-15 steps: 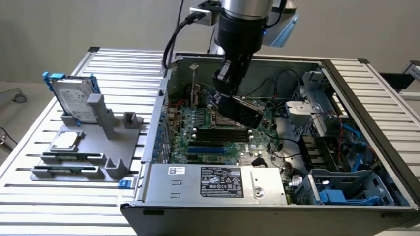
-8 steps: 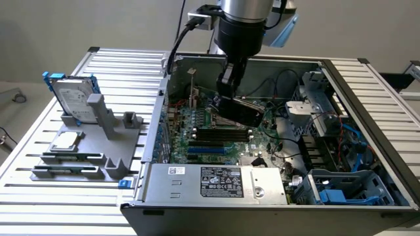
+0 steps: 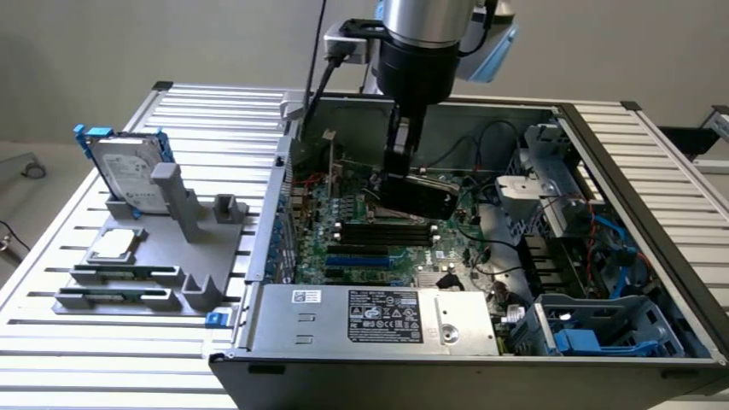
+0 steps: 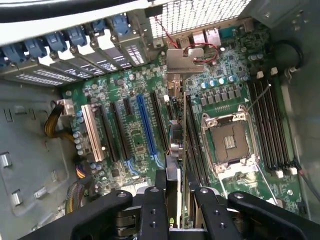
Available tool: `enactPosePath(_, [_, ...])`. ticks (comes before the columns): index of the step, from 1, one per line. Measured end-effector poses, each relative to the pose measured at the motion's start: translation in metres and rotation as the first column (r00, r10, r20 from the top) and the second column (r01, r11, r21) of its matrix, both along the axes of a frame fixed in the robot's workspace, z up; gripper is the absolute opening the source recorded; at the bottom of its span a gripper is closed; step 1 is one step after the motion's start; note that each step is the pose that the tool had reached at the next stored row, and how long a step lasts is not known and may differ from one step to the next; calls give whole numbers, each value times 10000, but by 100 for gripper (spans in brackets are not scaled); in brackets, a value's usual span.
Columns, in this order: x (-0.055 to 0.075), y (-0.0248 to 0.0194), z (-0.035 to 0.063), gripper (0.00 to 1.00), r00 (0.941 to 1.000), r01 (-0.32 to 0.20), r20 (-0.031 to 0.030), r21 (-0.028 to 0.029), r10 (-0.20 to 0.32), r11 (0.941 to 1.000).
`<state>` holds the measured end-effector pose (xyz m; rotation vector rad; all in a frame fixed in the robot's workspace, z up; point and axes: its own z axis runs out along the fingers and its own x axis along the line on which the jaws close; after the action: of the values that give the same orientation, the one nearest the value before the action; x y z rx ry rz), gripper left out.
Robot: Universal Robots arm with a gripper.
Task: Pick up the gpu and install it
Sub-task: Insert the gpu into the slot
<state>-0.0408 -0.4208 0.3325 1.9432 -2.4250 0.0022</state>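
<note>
The tool (image 4: 176, 202) grips the flat, black-shrouded gpu card with green board (image 3: 424, 198) edge-down over the green motherboard (image 4: 132, 132), its long axis parallel to the long blue expansion slot (image 4: 144, 125) just beside it.

Stuff I couldn't make out
Thin green gpu card (image 4: 175, 145) sat edge-on, near end buried between the black gripper (image 4: 175, 182) fingers; white power-supply label (image 3: 385, 314) print was too tiny.

Fingers (image 4: 154, 210) clamped on the gpu (image 4: 175, 145), edge-on over the motherboard (image 4: 130, 145); blue PCIe slot (image 4: 145, 125) to one side of the fingers, CPU socket (image 4: 230, 142) to the other.
</note>
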Motion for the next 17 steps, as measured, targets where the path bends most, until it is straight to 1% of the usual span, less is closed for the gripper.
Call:
enactPosePath(3, [0, 0, -30, 26, 9985, -551, 0, 0, 551, 9985])
enactPosePath(6, [0, 0, -61, 26, 9940, -1095, 0, 0, 1095, 9940])
enactPosePath(9, [0, 0, -97, 26, 9865, -1638, 1, 1, 1638, 9865])
enactPosePath(11, [0, 0, -122, 26, 9799, -1993, 0, 0, 1993, 9799])
enactPosePath(13, [0, 0, -148, 26, 9722, -2343, 0, 0, 2343, 9722])
enactPosePath(15, [-6, 0, -151, 26, 9659, -2588, -1, -6, 2588, 9659])
enactPosePath(17, [-10, -6, -152, 26, 9655, -2603, -2, -4, 2603, 9655])
